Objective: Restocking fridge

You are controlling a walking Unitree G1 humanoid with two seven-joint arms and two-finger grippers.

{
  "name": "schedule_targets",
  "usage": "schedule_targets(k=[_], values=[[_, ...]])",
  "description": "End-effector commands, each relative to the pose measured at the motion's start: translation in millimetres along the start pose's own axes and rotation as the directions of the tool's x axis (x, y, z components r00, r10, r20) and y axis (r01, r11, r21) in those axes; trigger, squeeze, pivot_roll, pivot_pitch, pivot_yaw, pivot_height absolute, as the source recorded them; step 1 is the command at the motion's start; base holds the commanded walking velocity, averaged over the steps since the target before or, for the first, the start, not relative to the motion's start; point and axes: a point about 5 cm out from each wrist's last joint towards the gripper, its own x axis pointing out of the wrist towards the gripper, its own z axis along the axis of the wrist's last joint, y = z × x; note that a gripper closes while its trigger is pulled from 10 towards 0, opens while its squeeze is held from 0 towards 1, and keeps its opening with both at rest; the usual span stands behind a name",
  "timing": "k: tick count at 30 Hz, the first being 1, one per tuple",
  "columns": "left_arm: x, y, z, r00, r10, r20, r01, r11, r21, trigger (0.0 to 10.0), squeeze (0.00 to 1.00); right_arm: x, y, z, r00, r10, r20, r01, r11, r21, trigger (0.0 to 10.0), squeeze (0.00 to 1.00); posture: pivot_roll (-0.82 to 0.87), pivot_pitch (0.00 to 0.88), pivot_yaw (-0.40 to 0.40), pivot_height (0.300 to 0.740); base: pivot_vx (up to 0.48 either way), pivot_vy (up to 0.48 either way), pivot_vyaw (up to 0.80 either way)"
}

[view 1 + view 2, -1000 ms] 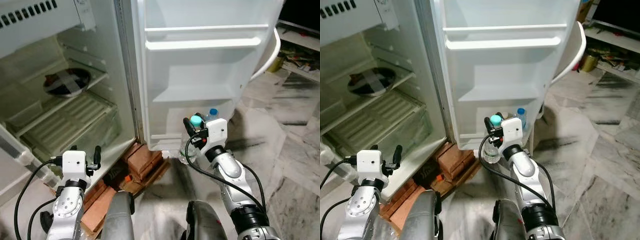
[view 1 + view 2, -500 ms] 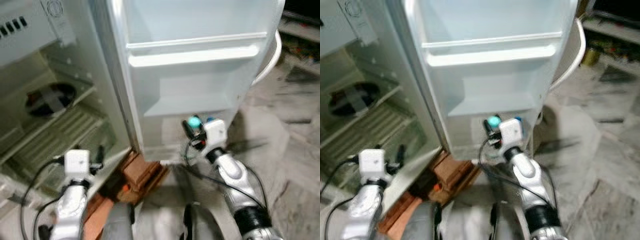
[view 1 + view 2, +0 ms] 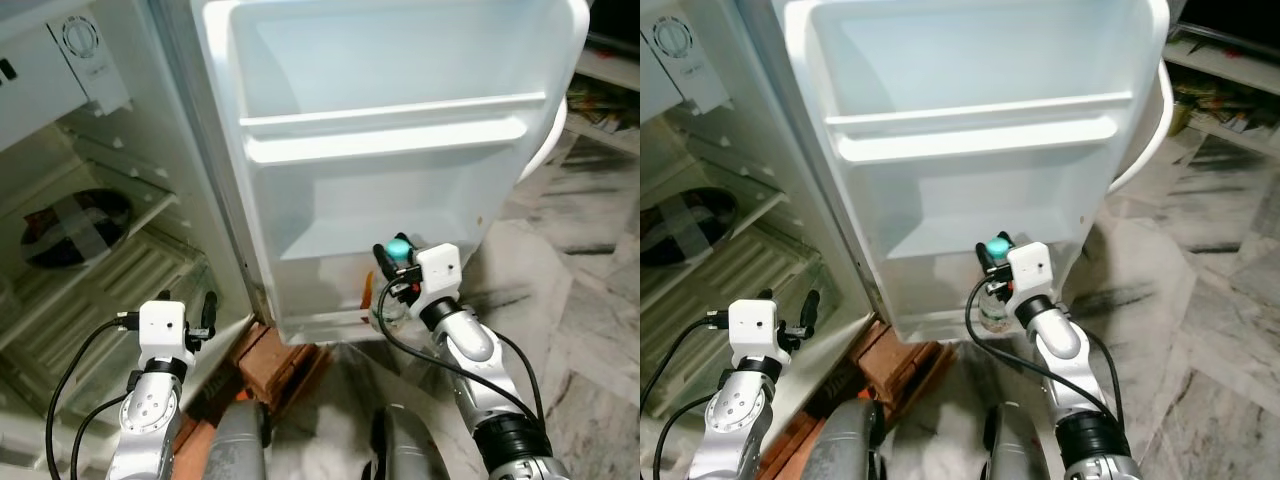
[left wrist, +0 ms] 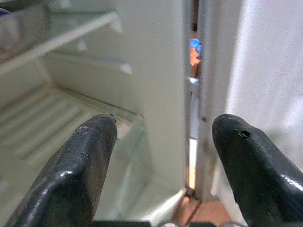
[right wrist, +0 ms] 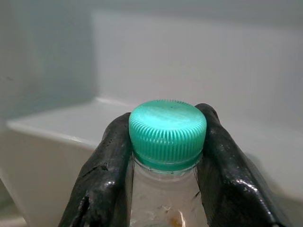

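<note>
My right gripper (image 3: 392,270) is shut on the neck of a clear bottle with a teal cap (image 3: 398,246), held upright in front of the lowest shelf of the open fridge door (image 3: 400,110). In the right wrist view both fingers (image 5: 106,165) clamp just under the teal cap (image 5: 167,132), with the white door shelf behind. My left gripper (image 3: 185,305) is open low at the left, in front of the fridge body; its wrist view looks between two spread fingers (image 4: 83,161) into the fridge's lower shelves.
The fridge interior (image 3: 90,240) holds a dark round dish (image 3: 65,215) on a shelf and a clear drawer below. Bricks (image 3: 275,355) prop the fridge base. Marble floor (image 3: 590,330) spreads to the right, with clutter at the far right edge.
The camera has moved closer and tilted up, so the door shelves sit larger in view. My right gripper still has the bottle at the level of the bottom door shelf.
</note>
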Motion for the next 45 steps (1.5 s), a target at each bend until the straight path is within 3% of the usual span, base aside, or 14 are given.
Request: schedule_targets(k=[1, 6, 17, 28, 45], values=[[-2.0, 11.5, -1.6, 0.999, 0.033, -0.011, -0.032, 0.999, 0.019, 10.0, 0.0, 8.1, 13.5, 7.7, 0.998, 0.046, 0.042, -0.046, 0.999, 0.003, 10.0, 0.0, 0.09, 0.056, 0.008, 0.642, 0.24, 0.416, 0.0], [-1.5, 11.1, -1.9, 0.999, 0.031, -0.013, -0.031, 0.999, 0.018, 10.0, 0.0, 8.2, 13.1, 7.5, 0.998, 0.046, 0.041, -0.046, 0.999, -0.001, 10.0, 0.0, 0.09, 0.055, 0.008, 0.642, 0.145, 0.401, 0.0], [-0.7, 9.4, -1.0, 1.0, 0.027, -0.005, -0.027, 0.999, 0.026, 10.0, 0.0, 9.0, 10.3, 8.0, 0.999, 0.029, 0.042, -0.028, 0.999, -0.015, 10.0, 0.0, 0.09, 0.056, 0.005, 0.642, 0.0, 0.0, 0.0], [-1.5, 7.5, 1.0, 1.0, 0.015, 0.013, -0.015, 0.999, 0.039, 10.0, 0.0, 12.5, -2.4, 10.2, 0.998, -0.034, 0.045, 0.037, 0.998, -0.057, 10.0, 0.0, 0.09, 0.057, 0.004, 0.642, 0.0, -0.051, 0.0], [-3.5, 8.5, 0.5, 1.0, 0.027, 0.01, -0.028, 0.999, 0.026, 10.0, 0.0, 14.0, 1.7, 11.2, 0.998, -0.022, 0.058, 0.025, 0.998, -0.06, 10.0, 0.0, 0.09, 0.07, 0.004, 0.642, 0.0, -0.099, 0.0]])
